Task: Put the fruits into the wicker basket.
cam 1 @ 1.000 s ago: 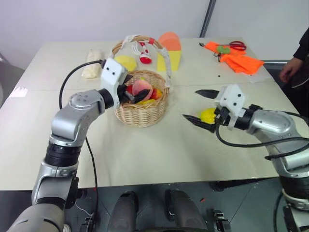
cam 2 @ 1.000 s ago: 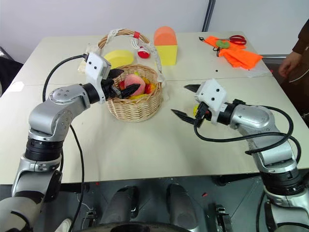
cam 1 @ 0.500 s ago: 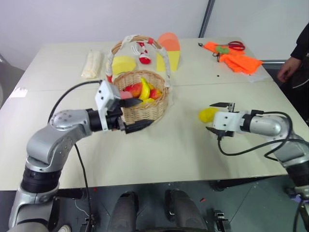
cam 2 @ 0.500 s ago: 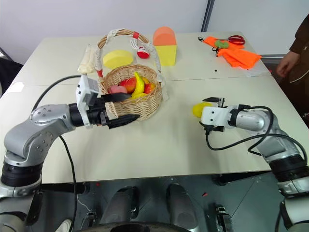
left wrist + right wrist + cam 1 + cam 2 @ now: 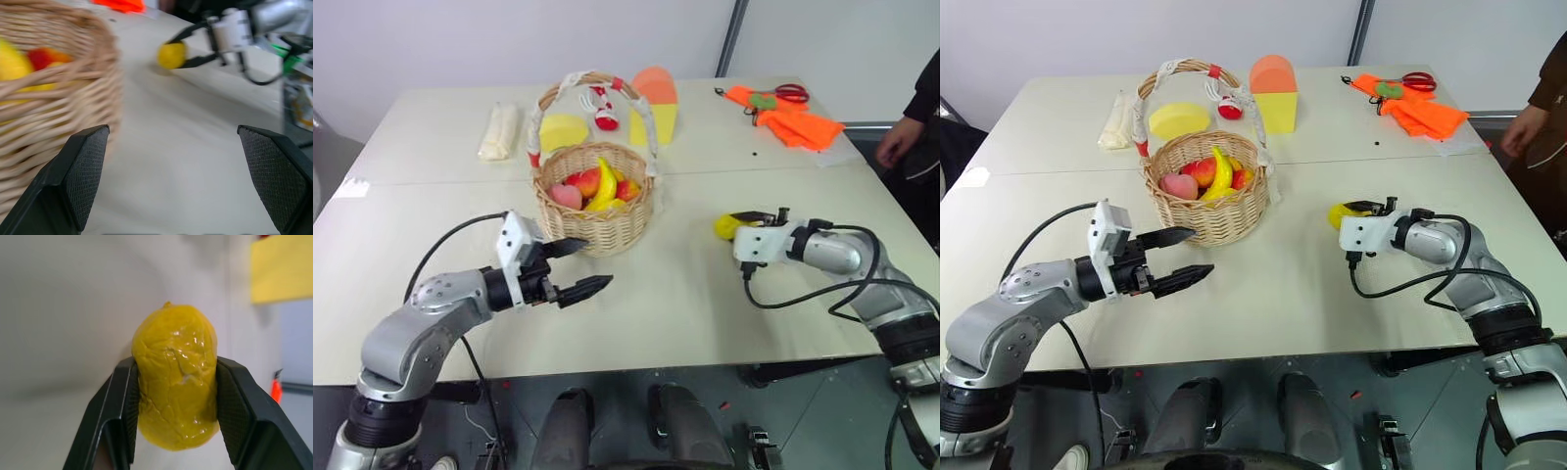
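At frame right, your right gripper (image 5: 175,382) pinches the lemon (image 5: 176,382); lower left, your left gripper (image 5: 576,266) is spread, empty, below the wicker basket (image 5: 597,223).

Lemon (image 5: 177,382): glossy yellow skin, finely crackled, with bright highlights.
Gripper pads (image 5: 234,406): black, matt, fine diamond-knurled texture.
Basket (image 5: 1209,211): tan woven wicker, rough; handle (image 5: 1253,122) wrapped in white cloth with red bands.
Peach (image 5: 1176,185): soft, fuzzy pink surface.
Table (image 5: 1283,284): smooth, matt, pale beige top.
Cloth (image 5: 1420,110): orange fabric, crumpled.
Block (image 5: 1276,93): matt foam look, yellow under orange.
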Tool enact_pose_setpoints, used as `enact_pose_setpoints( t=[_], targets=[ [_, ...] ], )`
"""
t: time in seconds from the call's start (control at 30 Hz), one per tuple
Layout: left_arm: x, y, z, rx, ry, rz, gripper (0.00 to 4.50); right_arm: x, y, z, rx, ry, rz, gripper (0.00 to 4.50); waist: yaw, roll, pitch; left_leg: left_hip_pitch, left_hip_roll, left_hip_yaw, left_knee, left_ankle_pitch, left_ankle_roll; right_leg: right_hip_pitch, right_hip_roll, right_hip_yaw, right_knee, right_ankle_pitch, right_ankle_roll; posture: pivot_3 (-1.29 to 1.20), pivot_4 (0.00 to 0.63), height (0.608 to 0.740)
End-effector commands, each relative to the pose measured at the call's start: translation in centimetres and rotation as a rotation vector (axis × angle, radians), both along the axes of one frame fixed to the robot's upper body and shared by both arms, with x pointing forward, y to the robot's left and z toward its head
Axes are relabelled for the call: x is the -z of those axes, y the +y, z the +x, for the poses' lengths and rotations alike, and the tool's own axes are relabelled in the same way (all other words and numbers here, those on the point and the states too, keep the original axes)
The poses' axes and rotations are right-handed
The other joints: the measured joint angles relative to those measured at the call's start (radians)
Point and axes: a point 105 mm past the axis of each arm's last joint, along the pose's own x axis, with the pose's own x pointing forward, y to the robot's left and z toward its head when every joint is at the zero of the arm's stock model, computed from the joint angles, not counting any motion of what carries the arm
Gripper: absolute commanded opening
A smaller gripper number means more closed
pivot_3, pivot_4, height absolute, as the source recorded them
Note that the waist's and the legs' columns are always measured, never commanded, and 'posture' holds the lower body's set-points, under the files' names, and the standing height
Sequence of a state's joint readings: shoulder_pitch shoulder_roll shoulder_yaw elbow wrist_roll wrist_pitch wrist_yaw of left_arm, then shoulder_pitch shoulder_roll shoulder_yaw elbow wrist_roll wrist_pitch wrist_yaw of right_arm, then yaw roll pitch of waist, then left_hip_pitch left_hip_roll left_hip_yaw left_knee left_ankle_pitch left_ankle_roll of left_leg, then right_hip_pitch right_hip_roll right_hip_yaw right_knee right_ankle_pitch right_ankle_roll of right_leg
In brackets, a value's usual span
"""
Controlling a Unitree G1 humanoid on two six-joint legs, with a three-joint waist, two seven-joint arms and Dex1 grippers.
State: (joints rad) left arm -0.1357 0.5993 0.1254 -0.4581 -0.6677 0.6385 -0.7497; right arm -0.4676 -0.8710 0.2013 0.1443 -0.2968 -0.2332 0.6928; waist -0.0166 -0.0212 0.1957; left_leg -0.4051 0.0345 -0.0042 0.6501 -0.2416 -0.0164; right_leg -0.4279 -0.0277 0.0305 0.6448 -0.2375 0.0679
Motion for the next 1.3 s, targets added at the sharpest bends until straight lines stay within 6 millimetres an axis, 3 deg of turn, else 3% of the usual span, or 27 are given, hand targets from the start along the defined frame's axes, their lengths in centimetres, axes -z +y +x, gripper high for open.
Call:
enact_pose_setpoints(
  t=[0.03,0.13,0.2,0.33,0.5,0.53,0.67,0.7,0.83,0.9,1.0,1.17,1.3],
  targets=[
    [-1.4,2.6,0.9,-0.125,-0.118,-0.017,4.5,-5.8,5.2,-2.7,-0.203,-0.043,0.265,1.64,-0.001,0.0,0.0,0.0,0.0,0.0,0.0,0.0,0.0,0.0,0.0,0.0,0.0,0.0,0.0,0.0,0.15,0.74],
    [-1.4,4.1,1.1,-0.164,-0.147,-0.011,4.5,-8.9,10.0,-5.3,-0.373,0.032,0.502,1.64,-0.002,0.0,0.0,0.001,0.001,-0.001,-0.001,0.0,0.0,0.0,0.001,0.0,0.002,0.0,0.001,0.0,0.15,0.74],
    [-1.4,4.6,1.1,-0.173,-0.171,-0.003,4.5,-10.0,12.2,-6.0,-0.421,0.053,0.584,1.64,0.0,0.0,0.0,0.001,0.001,-0.002,-0.001,0.0,0.0,0.0,0.001,-0.001,0.002,0.0,0.0,0.0,0.15,0.74],
    [-1.8,4.7,1.0,-0.175,-0.213,-0.016,4.5,-9.8,17.2,-4.0,-0.365,0.068,0.68,1.64,0.002,-0.001,-0.001,0.001,0.001,-0.001,0.0,0.0,0.0,0.0,0.0,-0.001,0.002,0.0,-0.001,0.0,0.15,0.74],
    [-1.9,4.1,1.0,-0.173,-0.223,-0.025,4.5,-8.3,20.5,-1.7,-0.334,0.021,0.614,1.64,0.006,-0.001,-0.001,0.0,0.001,-0.001,0.0,0.0,-0.001,-0.001,-0.001,-0.002,0.002,0.0,-0.001,0.0,0.15,0.74],
    [-1.9,4.0,1.0,-0.173,-0.223,-0.026,4.5,-8.2,20.7,-1.3,-0.331,0.013,0.603,2.14,0.006,-0.001,-0.001,-0.001,0.001,-0.001,0.0,0.0,-0.001,-0.001,-0.001,-0.002,0.001,0.0,-0.001,0.0,0.15,0.74],
    [-2.0,3.6,0.9,-0.176,-0.225,-0.034,4.5,-8.1,20.8,-0.1,-0.308,-0.075,0.519,4.17,0.003,-0.001,-0.001,-0.001,0.0,0.0,0.0,0.0,-0.001,-0.001,-0.001,-0.002,0.001,0.0,-0.001,0.0,0.15,0.74],
    [-2.1,3.6,0.9,-0.177,-0.224,-0.038,4.5,-8.3,20.7,0.0,-0.304,-0.097,0.521,4.43,0.002,-0.001,-0.001,-0.001,0.001,-0.001,-0.001,0.0,-0.001,-0.001,-0.001,-0.002,0.001,0.0,-0.001,0.0,0.15,0.74],
    [-2.1,3.4,0.7,-0.179,-0.22,-0.045,4.5,-10.3,19.4,-1.8,-0.355,-0.086,0.676,4.43,0.003,-0.001,-0.001,-0.001,0.001,-0.001,-0.001,0.0,-0.001,-0.002,-0.001,-0.002,0.001,0.0,-0.001,0.0,0.15,0.74],
    [-2.1,3.4,0.7,-0.181,-0.22,-0.046,4.5,-11.3,18.7,-3.5,-0.409,0.001,0.817,4.43,0.003,-0.001,-0.001,-0.001,0.001,-0.001,-0.002,0.0,-0.001,-0.002,-0.001,-0.002,0.001,0.0,0.0,0.0,0.15,0.74],
    [-2.1,3.0,0.9,-0.171,-0.222,-0.058,4.5,-11.6,16.2,-4.8,-0.383,0.181,1.045,4.43,0.003,-0.001,-0.001,-0.001,0.001,-0.002,-0.002,0.0,-0.001,-0.001,-0.001,-0.003,0.001,0.001,0.001,0.0,0.15,0.74],
    [-2.2,2.6,1.3,-0.151,-0.219,-0.071,4.5,-10.0,13.3,-1.4,-0.107,0.194,1.128,4.43,-0.003,-0.001,-0.001,0.0,0.001,-0.001,-0.001,0.0,-0.001,-0.001,-0.001,-0.002,0.001,0.0,-0.002,0.0,0.15,0.74],
    [-2.3,2.2,1.5,-0.135,-0.221,-0.079,4.5,-9.3,13.0,1.8,0.022,0.184,1.154,4.43,-0.005,0.0,-0.001,0.001,0.001,-0.001,-0.002,0.0,-0.001,-0.001,0.001,-0.002,0.002,0.001,-0.003,0.0,0.15,0.74]
  ],
)
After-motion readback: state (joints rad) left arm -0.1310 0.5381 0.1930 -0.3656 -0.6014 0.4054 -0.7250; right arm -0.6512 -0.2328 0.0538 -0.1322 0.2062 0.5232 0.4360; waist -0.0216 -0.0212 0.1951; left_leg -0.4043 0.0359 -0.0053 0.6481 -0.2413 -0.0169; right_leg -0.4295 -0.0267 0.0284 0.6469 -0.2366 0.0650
